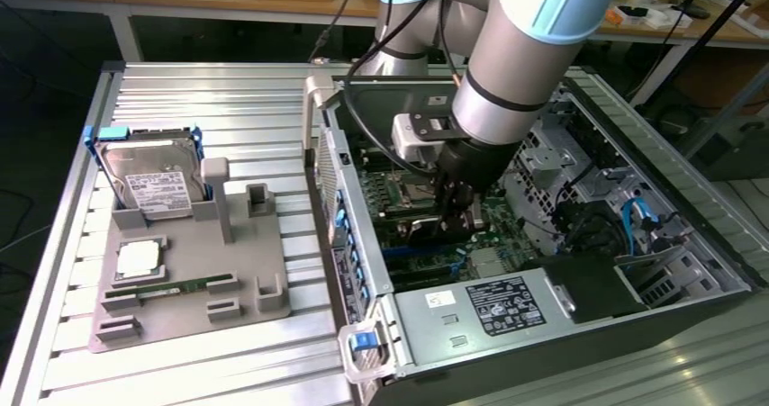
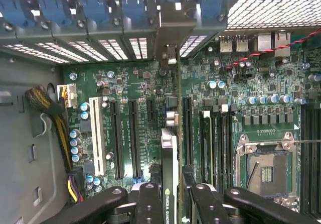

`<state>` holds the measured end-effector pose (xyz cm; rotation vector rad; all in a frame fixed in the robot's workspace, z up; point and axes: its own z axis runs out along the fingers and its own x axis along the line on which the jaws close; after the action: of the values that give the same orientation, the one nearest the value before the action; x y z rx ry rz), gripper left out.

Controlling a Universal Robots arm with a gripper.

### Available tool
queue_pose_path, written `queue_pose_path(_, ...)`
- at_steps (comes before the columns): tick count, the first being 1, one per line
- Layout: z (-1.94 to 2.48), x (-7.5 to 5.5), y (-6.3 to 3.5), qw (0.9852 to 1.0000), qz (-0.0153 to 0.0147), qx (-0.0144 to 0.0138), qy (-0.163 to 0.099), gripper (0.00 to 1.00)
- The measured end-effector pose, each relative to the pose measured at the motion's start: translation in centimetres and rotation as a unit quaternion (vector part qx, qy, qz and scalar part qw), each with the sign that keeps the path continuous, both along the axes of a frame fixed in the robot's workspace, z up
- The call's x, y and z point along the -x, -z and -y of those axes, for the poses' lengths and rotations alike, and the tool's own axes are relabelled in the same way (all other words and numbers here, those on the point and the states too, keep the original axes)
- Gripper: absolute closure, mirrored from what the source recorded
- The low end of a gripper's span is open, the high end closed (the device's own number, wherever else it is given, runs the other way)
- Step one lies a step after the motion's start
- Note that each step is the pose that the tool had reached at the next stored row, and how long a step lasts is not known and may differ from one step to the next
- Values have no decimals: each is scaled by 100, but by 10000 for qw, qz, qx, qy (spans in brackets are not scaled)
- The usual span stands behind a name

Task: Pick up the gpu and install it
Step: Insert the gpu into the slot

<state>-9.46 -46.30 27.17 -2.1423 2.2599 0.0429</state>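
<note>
One gripper (image 2: pixel 174 196) pinches the gpu (image 2: pixel 169 158) edge-on inside the computer case (image 1: pixel 348 199), just over the expansion slots (image 2: pixel 116 138) of the motherboard (image 2: pixel 241 83); insertion appears in hand, and seating calls for squaring card edge to slot.

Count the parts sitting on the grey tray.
3. The hard drive stands at the tray's far end, the square chip lies mid-tray, the memory stick lies nearer the camera. None seems hidden. The gpu is off it, held in the gripper.
</note>
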Motion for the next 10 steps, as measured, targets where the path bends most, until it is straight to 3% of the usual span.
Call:
queue_pose_path(5, 4, 18, 2, 10000, 1, -1, -1, 73)
queue_pose_path(10, 42, 20, 4, 10000, 1, -8, 4, 73)
